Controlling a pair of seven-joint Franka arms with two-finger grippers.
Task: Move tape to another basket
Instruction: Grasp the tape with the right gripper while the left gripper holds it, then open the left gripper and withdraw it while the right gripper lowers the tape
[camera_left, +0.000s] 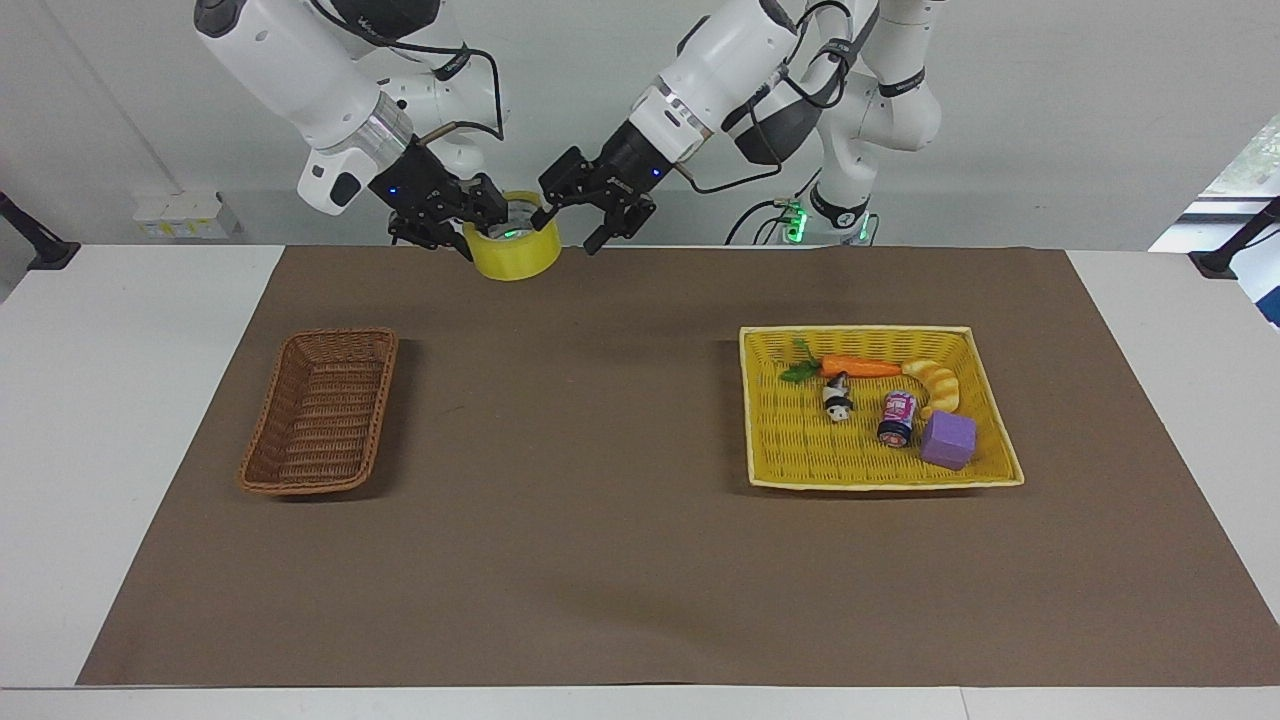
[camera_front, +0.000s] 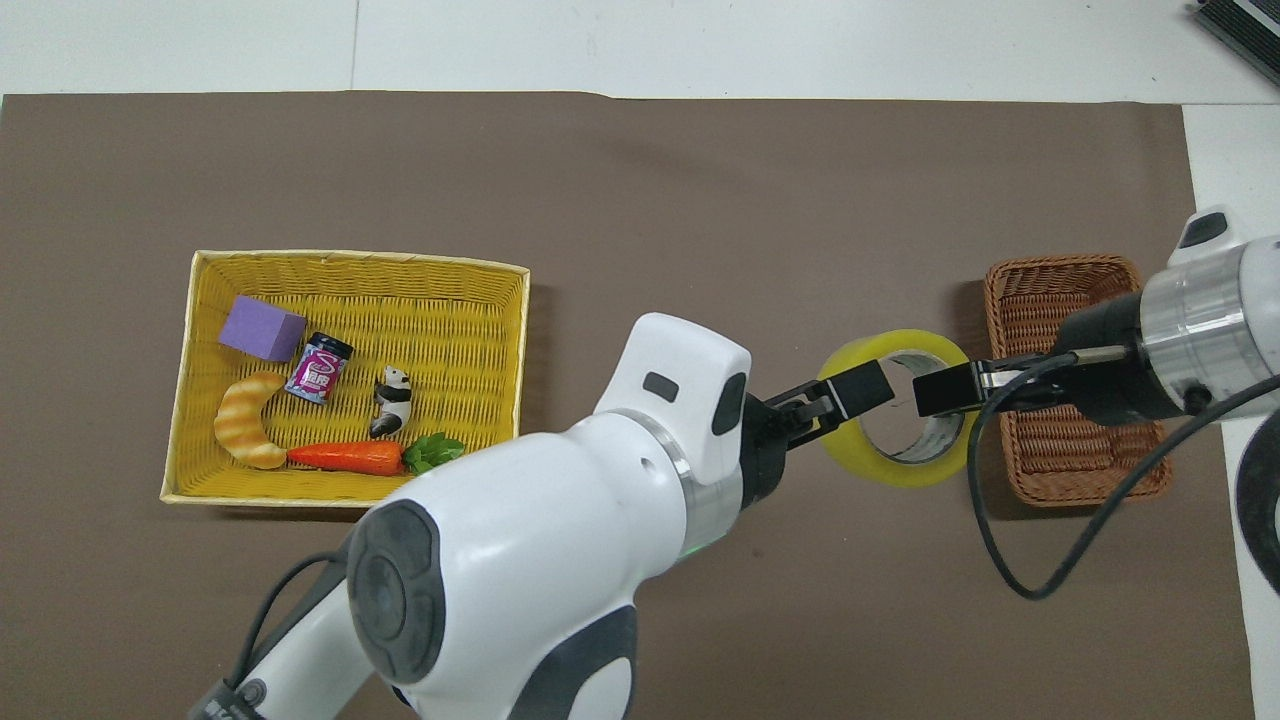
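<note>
Brown mat (camera_left: 600, 520) on white table (camera_left: 120, 420); right claw (camera_left: 462, 222) gripping tape (camera_left: 517, 254), left claw (camera_left: 592, 212) wide.

The tape (camera_left: 516, 251) hangs over the mat (camera_left: 600, 500), between brown basket (camera_left: 320, 412) and yellow tray (camera_left: 980, 400)

a robotics lab: two white arms (camera_left: 300, 70) stand at the 12 o'clock edge of a white table (camera_left: 120, 400) under a brown mat (camera_left: 600, 520). a bare grey wall (camera_left: 1050, 120) backs them, with clamped camera mounts (camera_left: 1235, 245) at 3 and 9 o'clock.
</note>
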